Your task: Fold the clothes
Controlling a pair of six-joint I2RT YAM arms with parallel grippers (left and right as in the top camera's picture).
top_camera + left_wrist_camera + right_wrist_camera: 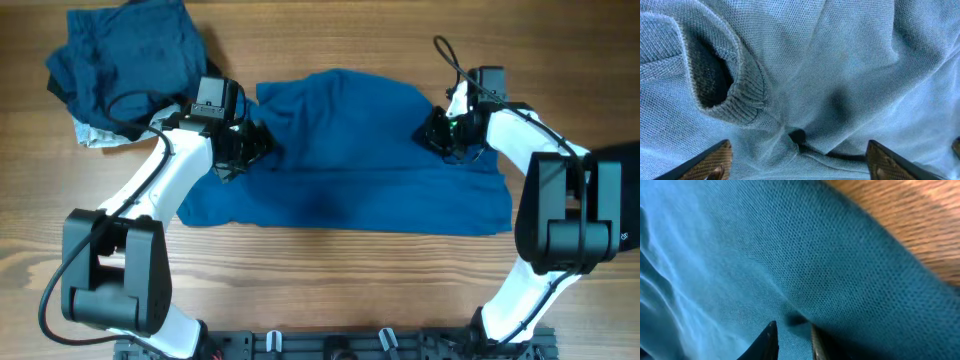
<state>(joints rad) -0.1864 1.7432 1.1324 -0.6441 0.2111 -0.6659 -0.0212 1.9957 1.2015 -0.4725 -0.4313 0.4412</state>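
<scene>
A blue shirt (350, 160) lies spread flat on the wooden table (330, 290), its top edge rumpled. My left gripper (242, 145) sits at the shirt's left side. In the left wrist view its jaws (799, 146) are wide open over bunched fabric (850, 55), with a ribbed sleeve cuff (742, 92) just ahead. My right gripper (440, 133) is at the shirt's upper right. In the right wrist view its fingers (792, 327) are close together, pinching a fold of the blue cloth (805, 250).
A pile of dark blue clothes (130, 50) lies at the back left corner, with a pale garment (97, 135) under its edge. Bare wood (910, 215) shows beyond the shirt's right edge.
</scene>
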